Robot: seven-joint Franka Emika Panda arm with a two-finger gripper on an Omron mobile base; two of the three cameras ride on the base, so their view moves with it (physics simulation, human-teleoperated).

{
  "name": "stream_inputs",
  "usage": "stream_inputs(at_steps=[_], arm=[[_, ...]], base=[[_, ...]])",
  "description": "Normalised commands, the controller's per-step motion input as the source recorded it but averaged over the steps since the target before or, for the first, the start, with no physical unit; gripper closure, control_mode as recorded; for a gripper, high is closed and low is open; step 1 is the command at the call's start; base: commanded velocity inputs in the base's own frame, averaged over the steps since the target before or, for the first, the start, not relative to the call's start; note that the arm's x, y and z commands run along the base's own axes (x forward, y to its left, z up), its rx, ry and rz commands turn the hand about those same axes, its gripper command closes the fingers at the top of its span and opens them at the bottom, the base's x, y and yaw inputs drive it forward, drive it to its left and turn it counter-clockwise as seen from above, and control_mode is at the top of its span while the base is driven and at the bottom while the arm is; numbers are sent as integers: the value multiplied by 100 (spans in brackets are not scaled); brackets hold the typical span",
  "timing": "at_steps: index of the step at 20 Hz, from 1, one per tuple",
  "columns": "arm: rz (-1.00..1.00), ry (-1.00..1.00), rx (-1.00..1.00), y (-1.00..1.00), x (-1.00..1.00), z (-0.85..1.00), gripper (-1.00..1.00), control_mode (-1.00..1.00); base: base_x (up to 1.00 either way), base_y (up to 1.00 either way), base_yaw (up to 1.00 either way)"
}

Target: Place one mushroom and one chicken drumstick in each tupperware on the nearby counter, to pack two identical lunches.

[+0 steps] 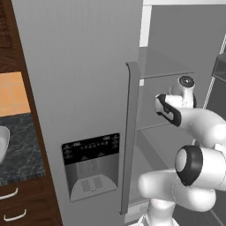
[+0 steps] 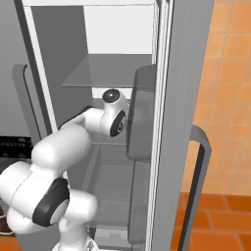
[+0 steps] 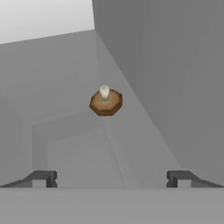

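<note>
A mushroom (image 3: 106, 102) lies upside down on a grey fridge shelf, brown cap down and pale stem pointing up. My gripper (image 3: 111, 179) is open and hovers short of it, with nothing between its fingertips (image 3: 43, 178). My white arm (image 1: 176, 108) reaches into the open fridge, and its wrist (image 2: 113, 117) sits at the middle shelf. At the far left, the pale rim of a tupperware (image 1: 2, 143) rests on the black veined counter (image 1: 22, 145). The chicken drumstick is out of view.
The closed fridge door with its dispenser panel (image 1: 90, 161) and long vertical handle (image 1: 130, 132) stands left of the arm. The open door's bins (image 2: 142, 117) hang close on the wrist's right. A glass shelf (image 2: 105, 71) is above. Orange tiles cover the wall (image 2: 228, 98).
</note>
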Motion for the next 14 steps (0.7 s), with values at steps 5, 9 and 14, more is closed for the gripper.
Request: stream_inputs(at_steps=[5,9,14], arm=[[0,0,1,1,71,-41,-100,-100],[0,0,3,-1,65,-36,-100,-100],[0,2,4,-17,55,-24,-100,-100]], base=[[0,0,0],[0,0,0],[0,0,0]])
